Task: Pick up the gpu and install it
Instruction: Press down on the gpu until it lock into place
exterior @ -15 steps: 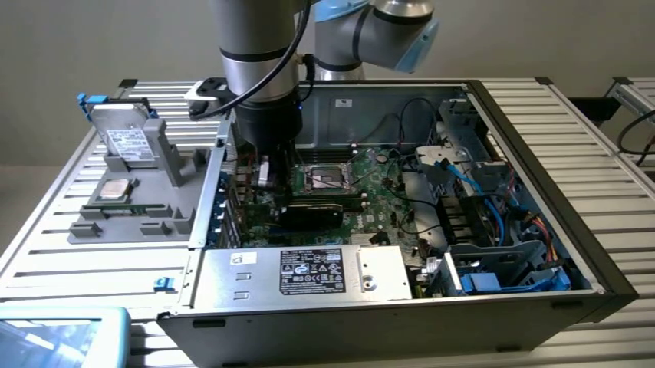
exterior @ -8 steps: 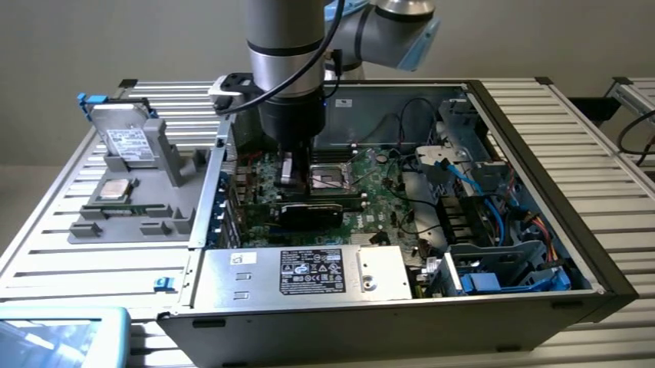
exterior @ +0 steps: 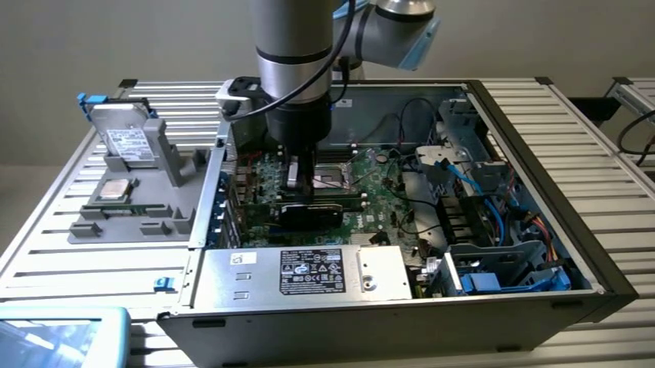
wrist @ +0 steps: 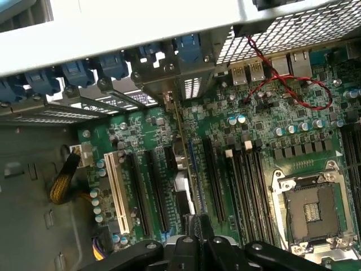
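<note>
gpu [exterior: 310,212] upright below hand [exterior: 302,184], pinched edge-on over motherboard [exterior: 389,184]

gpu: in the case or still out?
In the case: the gpu stands on edge on the motherboard, gripper on its top edge. Fully seated: cannot tell.

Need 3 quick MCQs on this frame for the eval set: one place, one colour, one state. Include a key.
1. Where is the gpu?
A. On the grey fixture outside the case
B. On edge over the motherboard slots
C. On top of the power supply

2. What colour are the card clips along the case's rear wall?
A. Blue
B. Red
C. Yellow

3. What state is the claw in?
A. Open, clear of everything
B. Open around a cable
C. Shut on the gpu

Key: 1 B, the card stands inside the case under the arm. 2 A, the wrist view shows a row of blue clips. 3 C, the fingers pinch the card's edge.
</note>
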`<state>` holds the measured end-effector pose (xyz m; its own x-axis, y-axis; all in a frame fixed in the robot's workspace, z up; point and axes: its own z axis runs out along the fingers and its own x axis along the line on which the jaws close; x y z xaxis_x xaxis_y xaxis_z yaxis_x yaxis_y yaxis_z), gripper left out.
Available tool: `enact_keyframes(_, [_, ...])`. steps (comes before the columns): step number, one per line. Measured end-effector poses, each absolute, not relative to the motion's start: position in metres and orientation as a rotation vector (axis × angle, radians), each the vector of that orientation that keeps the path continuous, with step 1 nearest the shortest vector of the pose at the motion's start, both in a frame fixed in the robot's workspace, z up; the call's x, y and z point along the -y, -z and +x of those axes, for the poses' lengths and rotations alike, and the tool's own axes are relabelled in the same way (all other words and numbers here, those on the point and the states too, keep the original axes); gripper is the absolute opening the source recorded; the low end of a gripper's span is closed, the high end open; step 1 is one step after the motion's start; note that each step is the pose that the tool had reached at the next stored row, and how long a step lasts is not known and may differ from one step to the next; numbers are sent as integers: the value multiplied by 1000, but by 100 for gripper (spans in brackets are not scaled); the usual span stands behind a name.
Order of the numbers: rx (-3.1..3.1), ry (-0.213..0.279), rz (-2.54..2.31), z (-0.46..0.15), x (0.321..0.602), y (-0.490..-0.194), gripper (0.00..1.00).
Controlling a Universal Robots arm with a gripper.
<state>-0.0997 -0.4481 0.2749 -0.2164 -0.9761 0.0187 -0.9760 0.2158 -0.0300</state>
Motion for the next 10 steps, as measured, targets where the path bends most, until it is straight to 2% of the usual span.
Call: enact_keyframes(10, [-2452, 33, -1970, -100, 449, -266, 12])
